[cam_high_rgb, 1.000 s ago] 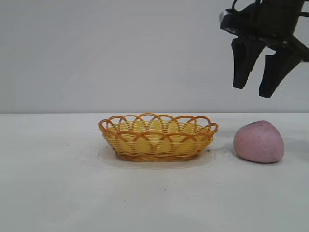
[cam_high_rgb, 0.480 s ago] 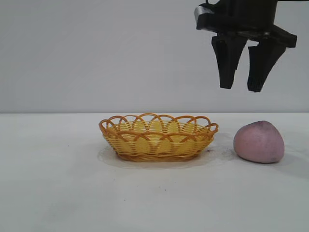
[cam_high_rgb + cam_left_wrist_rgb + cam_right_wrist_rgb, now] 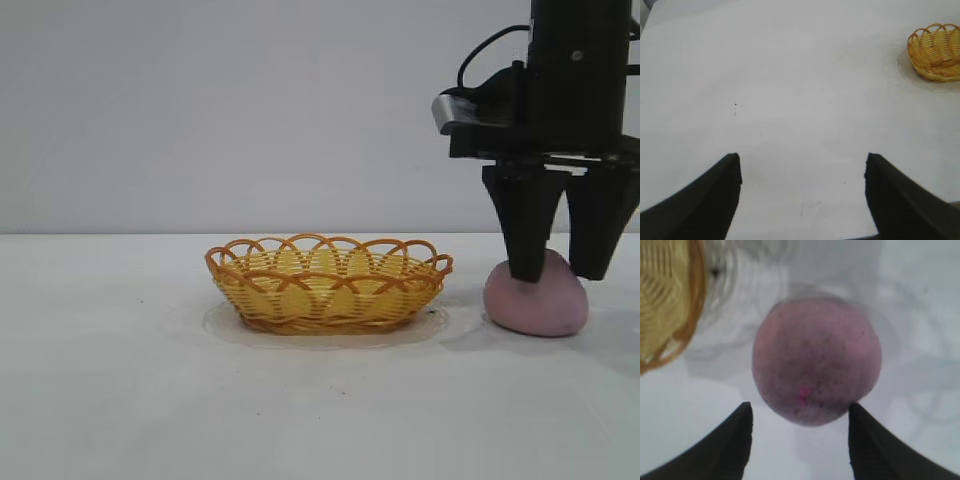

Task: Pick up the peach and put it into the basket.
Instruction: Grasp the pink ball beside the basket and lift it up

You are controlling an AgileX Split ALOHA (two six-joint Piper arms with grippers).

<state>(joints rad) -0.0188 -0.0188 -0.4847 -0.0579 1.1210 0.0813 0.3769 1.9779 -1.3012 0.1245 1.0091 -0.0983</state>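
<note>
The left gripper [image 3: 801, 192] idles with jaws spread over bare white table [image 3: 110, 380], far from the action. The shallow yellow wicker basket with its orange looped rim [image 3: 328, 283] sits empty. Beside it, the right gripper [image 3: 556, 274] hovers, jaws spread astride the dull pink, speckled peach [image 3: 535, 300], not yet pinching. Grasp, lift and drop all remain.

The peach [image 3: 535, 305] was straddled from above by the open right gripper [image 3: 560, 272], just beside the basket [image 3: 328, 283] on the worktop [image 3: 150, 400].
</note>
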